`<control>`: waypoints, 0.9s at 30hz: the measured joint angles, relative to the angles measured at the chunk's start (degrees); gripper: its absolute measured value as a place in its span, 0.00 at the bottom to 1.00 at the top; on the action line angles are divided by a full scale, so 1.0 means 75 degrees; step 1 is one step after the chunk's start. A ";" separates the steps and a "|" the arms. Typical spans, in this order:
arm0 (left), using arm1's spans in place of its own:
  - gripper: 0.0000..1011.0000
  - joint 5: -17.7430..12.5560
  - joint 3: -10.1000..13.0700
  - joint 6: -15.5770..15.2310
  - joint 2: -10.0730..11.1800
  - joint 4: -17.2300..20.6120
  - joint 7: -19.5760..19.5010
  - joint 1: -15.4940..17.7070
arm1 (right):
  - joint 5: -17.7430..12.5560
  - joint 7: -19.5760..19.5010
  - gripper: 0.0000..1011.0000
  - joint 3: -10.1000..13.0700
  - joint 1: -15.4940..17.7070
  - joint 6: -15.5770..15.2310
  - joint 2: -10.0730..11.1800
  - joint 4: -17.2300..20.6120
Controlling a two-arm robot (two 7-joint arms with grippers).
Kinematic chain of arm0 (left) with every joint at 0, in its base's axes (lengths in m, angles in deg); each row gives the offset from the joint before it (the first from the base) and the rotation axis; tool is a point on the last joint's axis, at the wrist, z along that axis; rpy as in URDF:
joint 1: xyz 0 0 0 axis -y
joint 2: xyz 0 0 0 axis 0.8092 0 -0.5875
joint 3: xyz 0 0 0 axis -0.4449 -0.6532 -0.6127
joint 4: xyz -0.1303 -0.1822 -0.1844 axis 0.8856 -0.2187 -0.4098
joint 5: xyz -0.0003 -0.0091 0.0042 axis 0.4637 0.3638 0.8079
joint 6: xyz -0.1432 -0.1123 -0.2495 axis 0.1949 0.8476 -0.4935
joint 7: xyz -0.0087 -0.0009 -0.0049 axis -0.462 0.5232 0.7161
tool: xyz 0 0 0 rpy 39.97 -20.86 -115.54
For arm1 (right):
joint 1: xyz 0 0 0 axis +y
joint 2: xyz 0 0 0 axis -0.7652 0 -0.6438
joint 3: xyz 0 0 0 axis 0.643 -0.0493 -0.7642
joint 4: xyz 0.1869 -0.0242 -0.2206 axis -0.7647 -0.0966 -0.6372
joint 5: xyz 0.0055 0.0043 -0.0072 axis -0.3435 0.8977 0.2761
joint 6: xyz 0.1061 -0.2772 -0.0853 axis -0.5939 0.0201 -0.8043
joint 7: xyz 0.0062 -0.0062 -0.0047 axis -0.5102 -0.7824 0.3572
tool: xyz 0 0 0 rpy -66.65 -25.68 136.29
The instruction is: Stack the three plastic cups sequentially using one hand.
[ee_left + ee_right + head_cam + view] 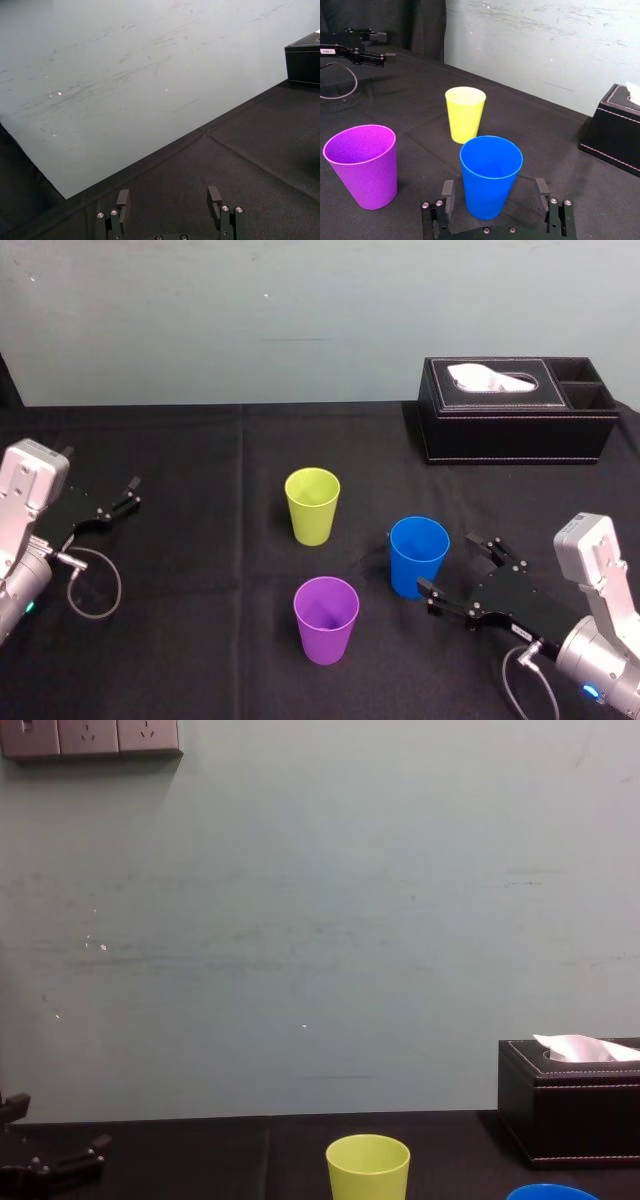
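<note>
Facing the blue cup, the right gripper stands spread wide and empty. The cup is upright just ahead, in line with the gap, and this arm is far nearer (the left gripper idles open, well left). The yellow-green cup and purple cup stand near.

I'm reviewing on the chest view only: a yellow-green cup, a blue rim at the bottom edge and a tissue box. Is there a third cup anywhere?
Observer: Yes. A purple tapered plastic cup stands upright nearest the robot, apart from the yellow-green tapered plastic cup and the blue tapered plastic cup.
Operator: Where's the right gripper?
Observer: The right gripper is open, with the blue cup in line between its fingers, not gripped.
Operator: And the left?
Observer: The left gripper rests open far to the left, away from the cups.
</note>
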 joint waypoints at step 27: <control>1.00 0.0000 0.0000 0.0000 0.0000 0.0000 0.0000 0.0000 | 0.0349 0.0214 0.99 0.0074 -0.0216 -0.0143 -0.0427 -0.0247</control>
